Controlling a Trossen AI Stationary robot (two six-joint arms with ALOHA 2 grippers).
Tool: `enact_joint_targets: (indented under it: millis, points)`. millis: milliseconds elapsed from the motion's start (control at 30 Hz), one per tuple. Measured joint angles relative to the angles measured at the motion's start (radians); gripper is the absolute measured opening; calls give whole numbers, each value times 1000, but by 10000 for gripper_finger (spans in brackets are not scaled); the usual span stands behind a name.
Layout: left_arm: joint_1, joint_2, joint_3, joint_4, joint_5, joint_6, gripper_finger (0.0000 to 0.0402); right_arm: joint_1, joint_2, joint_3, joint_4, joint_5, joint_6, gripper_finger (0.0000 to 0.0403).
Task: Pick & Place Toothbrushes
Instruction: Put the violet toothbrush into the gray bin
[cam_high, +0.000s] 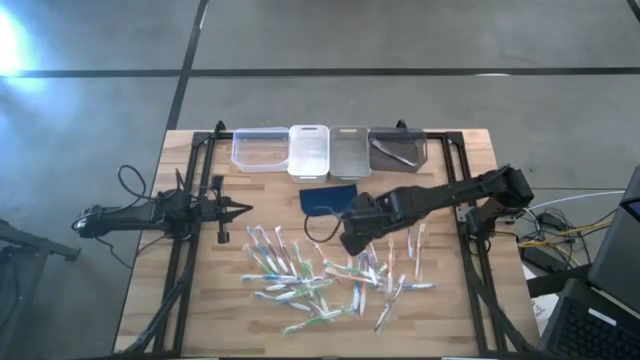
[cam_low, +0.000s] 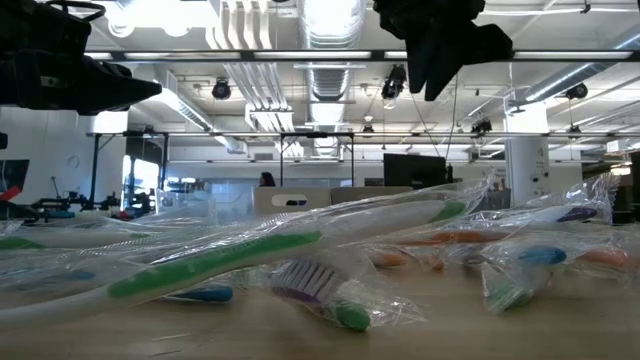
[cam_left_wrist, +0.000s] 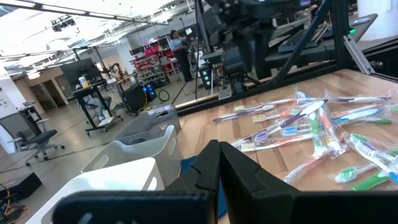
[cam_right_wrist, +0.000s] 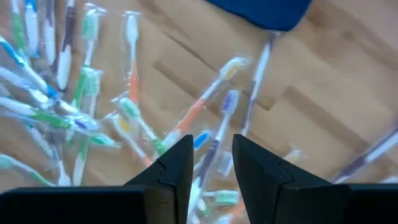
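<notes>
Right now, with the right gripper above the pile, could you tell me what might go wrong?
The toothbrushes lie wrapped and overlapping, so the right gripper, its fingers slightly apart above them, may catch two at once. The crinkly clear wrappers could let one slip out. The blue pad lies at the pile's edge and might get nudged.

the toothbrushes (cam_high: 330, 275) lie scattered across the table's (cam_high: 180, 310) near half. four bins (cam_high: 330, 150) stand in a row along its far edge, a pad (cam_high: 325, 197) just before them.
</notes>
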Motion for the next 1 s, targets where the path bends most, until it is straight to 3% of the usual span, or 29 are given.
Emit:
enact_joint_targets:
  millis: [567,1000]
  points:
    - [1,0,0,0,0,0,12,108,219,-3,19,-37,87,64]
    - [1,0,0,0,0,0,12,126,298,-7,0,-63,140,125]
